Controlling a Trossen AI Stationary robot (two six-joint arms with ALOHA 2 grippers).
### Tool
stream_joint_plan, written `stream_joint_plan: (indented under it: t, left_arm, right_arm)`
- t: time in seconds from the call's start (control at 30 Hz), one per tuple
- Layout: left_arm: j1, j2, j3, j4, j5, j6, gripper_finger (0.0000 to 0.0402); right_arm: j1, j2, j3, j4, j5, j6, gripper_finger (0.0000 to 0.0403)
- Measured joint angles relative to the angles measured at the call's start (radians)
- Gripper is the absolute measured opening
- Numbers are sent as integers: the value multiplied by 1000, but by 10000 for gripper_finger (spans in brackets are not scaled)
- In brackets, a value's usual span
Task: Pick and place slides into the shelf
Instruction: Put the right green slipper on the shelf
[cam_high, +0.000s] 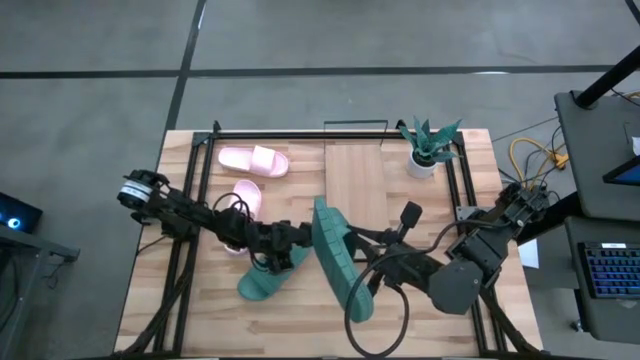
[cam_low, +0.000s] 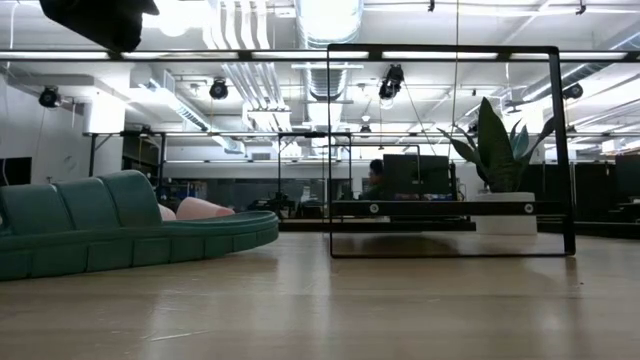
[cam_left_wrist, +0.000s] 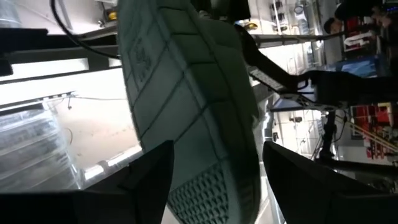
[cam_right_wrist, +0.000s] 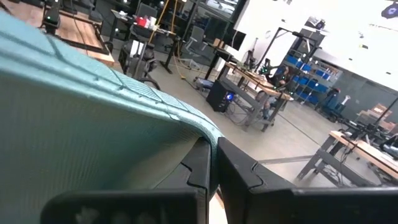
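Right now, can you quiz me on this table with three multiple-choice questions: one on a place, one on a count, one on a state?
1. Where is the potted plant?
A. near the far right corner of the table
B. between the pink sandals
C. on the floor

2. How many pink sandals show?
A. one
B. two
C. four

3. The raised green sandal is
A. lying flat
B. held in the air
C. under the plant

Answers:
1 A, it stands by that corner.
2 B, one pink sandal lies beside another.
3 B, the right gripper pinches its edge, while the left gripper is open at its sole.
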Motion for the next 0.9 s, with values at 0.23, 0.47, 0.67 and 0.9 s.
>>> stream_joint_plan:
  t: [0.23,0.47,0.67,0.9]
  left_arm:
    - [0,-3,27,0,-10,0,231]
    - [-1,1,61,-1,-34,0,231]
    - [-1,2,60,-1,-22,-2,187]
    - [-17,-6,61,5,-65,-69,39]
  right_arm:
    - [0,0,0,1,-13,20,11]
    - [0,0,0,1,-27,26,11]
    - [0,0,0,0,-41,30,11]
    - [0,-1,-2,-12,-70,57,11]
